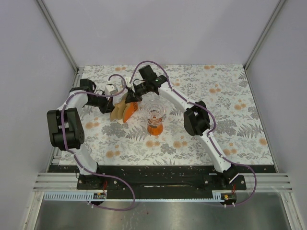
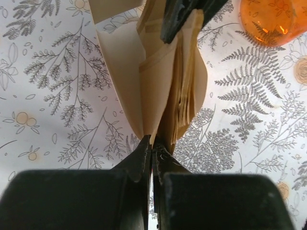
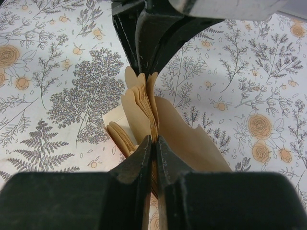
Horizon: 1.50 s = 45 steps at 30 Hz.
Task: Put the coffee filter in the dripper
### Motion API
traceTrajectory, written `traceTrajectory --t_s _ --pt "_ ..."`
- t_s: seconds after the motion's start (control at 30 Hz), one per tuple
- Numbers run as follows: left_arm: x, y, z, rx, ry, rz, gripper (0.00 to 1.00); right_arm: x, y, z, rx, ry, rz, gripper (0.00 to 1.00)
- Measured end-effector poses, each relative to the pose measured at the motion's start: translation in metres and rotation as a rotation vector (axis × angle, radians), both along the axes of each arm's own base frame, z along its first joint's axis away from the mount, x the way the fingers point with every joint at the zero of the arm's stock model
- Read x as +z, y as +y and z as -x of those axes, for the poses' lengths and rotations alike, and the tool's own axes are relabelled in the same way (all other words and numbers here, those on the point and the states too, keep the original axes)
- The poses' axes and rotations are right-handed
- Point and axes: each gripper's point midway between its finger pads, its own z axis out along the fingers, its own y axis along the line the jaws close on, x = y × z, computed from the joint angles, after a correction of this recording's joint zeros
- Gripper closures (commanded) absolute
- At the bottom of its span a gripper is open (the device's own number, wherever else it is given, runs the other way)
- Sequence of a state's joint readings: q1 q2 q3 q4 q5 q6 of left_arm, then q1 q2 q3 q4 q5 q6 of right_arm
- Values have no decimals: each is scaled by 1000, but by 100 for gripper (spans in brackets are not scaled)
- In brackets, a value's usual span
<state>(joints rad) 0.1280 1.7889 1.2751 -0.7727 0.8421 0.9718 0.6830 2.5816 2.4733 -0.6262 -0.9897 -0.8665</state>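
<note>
1. Pinching tight with no gap between its fingertips, the left gripper [image 2: 151, 143] has hold of the lower edge of the coffee filter [image 2: 122, 72], a pale thin sheet fanned out to one side of the stack.
2. The right gripper [image 3: 153, 143] faces it from the other side. Its fingers are closed nearly together on the thick bundle of brown filters [image 3: 139, 110], clamping the layered edges.
3. The two grippers meet nose to nose over the papers, with only the span of the filters between their tips.
4. Seen from above, the bundle and its orange holder [image 1: 130, 113] sit in the back-left part of the table [image 1: 230, 120]. They are nearer the back edge than the front, and a strip of floral cloth separates them from the left edge.
5. The dripper [image 1: 154, 112] stands upright on its orange base near the table's middle. It is just right of the holder and apart from it by a narrow strip of cloth.
6. The left arm's elbow stands close to the left wall.
7. The right arm arches around the back and right side of the dripper, its elbow right of the cone.
8. Wide floral cloth runs from that elbow to the right edge, and another band lies in front of the dripper toward the arm bases.
</note>
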Motion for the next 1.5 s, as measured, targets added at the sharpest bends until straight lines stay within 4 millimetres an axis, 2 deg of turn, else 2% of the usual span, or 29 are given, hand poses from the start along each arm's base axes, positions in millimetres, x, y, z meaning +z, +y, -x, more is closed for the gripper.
traceTrajectory --t_s 0.13,0.23,0.37,0.67,0.83,1.17,1.37,1.43,1.5 --pt "1 -1 5 6 31 8 100 0 0 0 -3 2 1 78" --pt "2 -2 7 20 53 19 100 3 0 0 -9 12 1 68" --pt "6 -3 6 59 74 33 100 12 -2 2 -18 9 -6 59" --pt "16 -4 -2 121 71 57 100 54 -4 2 -36 -37 -61 42" --pt "23 -3 -3 140 62 58 100 65 -3 1 -51 -30 -78 33" --pt "60 8 -14 182 -33 55 100 82 0 -5 -139 36 -103 19" --pt "77 14 -17 206 -56 59 100 104 -2 -7 -197 51 -128 10" --pt "89 14 -18 210 -68 64 100 114 -3 -9 -223 56 -141 1" --pt "105 15 -19 210 -92 74 100 123 -4 -9 -245 65 -149 1"
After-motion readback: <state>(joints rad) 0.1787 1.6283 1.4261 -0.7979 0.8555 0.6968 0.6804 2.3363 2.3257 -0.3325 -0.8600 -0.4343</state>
